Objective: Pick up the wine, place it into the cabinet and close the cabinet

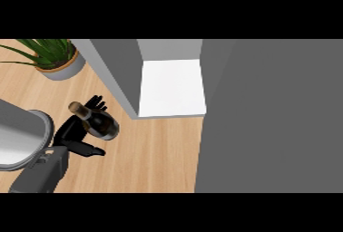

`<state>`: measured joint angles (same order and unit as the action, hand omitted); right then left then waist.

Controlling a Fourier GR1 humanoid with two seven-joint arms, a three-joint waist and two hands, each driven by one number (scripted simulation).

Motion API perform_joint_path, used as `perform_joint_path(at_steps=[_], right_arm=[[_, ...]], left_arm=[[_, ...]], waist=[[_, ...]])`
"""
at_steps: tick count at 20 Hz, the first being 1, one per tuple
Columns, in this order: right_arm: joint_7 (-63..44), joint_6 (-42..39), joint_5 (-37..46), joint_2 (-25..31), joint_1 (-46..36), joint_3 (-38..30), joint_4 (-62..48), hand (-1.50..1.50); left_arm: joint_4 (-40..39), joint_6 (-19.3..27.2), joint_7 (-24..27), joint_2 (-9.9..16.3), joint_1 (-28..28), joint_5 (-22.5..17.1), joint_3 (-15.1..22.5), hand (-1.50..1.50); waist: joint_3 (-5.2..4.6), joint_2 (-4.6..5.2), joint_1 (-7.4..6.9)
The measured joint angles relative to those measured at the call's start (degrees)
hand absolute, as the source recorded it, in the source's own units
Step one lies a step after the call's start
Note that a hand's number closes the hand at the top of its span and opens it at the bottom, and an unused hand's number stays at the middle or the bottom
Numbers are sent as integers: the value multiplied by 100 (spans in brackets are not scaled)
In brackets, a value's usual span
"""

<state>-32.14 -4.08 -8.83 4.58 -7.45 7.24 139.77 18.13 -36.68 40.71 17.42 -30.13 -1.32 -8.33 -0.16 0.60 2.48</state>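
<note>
A dark wine bottle (102, 124) with a gold-foiled neck stands on the wooden counter (147, 154), left of the cabinet. My left hand (69, 131) is against the bottle's left side. Its fingers (98, 102) stretch straight past the far side of the neck, and the thumb (90, 150) is spread out on the near side with a strip of counter between it and the bottle. The grey cabinet (120, 77) stands open and shows a white inner floor (171, 88). Its door (275, 118) swings out and fills the right of the view. My right hand does not show.
A potted green plant (52, 58) stands at the back left. A round grey metal vessel (20, 138) sits at the left edge, close to my left forearm (41, 174). Bare counter lies between the bottle and the cabinet opening.
</note>
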Motion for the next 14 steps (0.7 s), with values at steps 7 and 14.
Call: perform_joint_path(at_steps=[7,14], right_arm=[[21,14,52,-47,-31,15,-32,-150],[-45,-8,37,-49,30,11,-1,-150]], left_arm=[[-95,27,82,-181,-89,9,81,-150],[-131,191,275,-299,-201,-40,65,150]], waist=[[-12,22,16],[-12,20,30]])
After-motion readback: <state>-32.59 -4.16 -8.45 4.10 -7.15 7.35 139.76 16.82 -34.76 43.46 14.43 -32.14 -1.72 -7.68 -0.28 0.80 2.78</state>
